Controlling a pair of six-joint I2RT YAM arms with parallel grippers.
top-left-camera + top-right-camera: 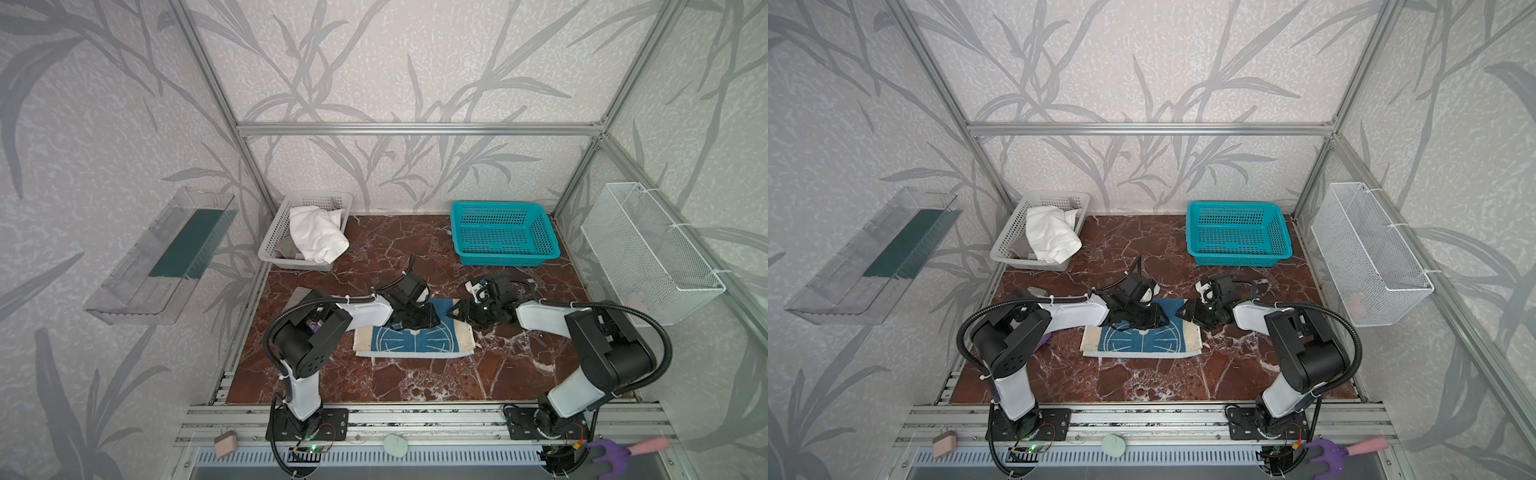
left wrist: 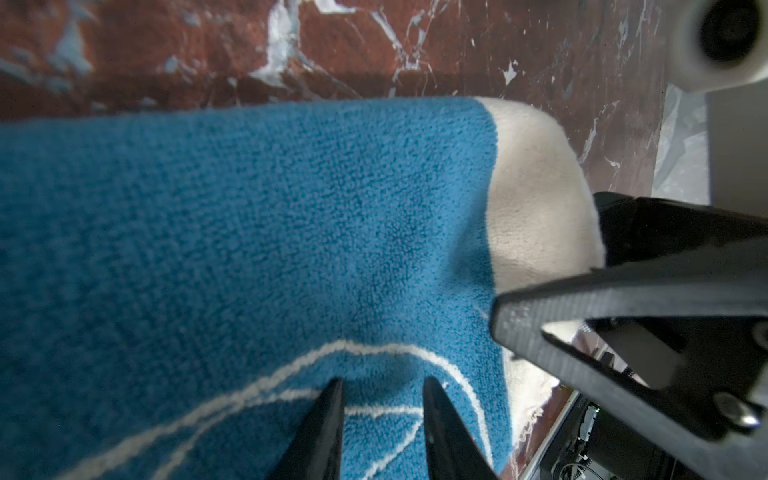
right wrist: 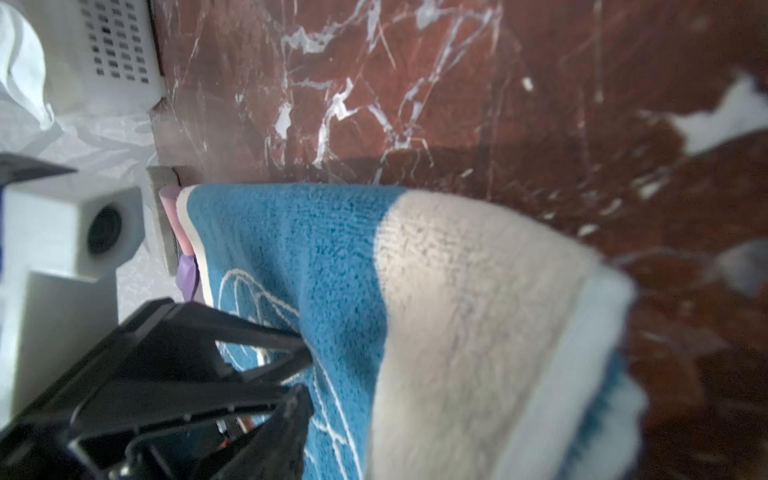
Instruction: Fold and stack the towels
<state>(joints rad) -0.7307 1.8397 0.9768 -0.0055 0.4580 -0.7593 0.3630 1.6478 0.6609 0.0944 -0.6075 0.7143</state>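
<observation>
Towel status: blue-and-cream towel [image 1: 415, 340] sits just below centre in both top views. Its near edge lies flat on the marble table [image 1: 415, 382]. Its far edge is raised off the table between the two grippers.

In its wrist view I see the left gripper [image 2: 382, 382] with its fingers part open, the blue cloth showing fairly smooth between the tips.

Right gripper [image 1: 456, 311] meets the cream end band from the right of the frame. The band runs between its fingers, but I cannot tell whether they are clamped or loose.

White towel [image 1: 318, 232] is heaped in the pale basket [image 1: 272, 245] at the upper left of the tabletop, spilling over the front rim. Grey towel [image 1: 286, 248] shows beneath it.

Teal basket [image 1: 503, 259] stands at the upper right.
</observation>
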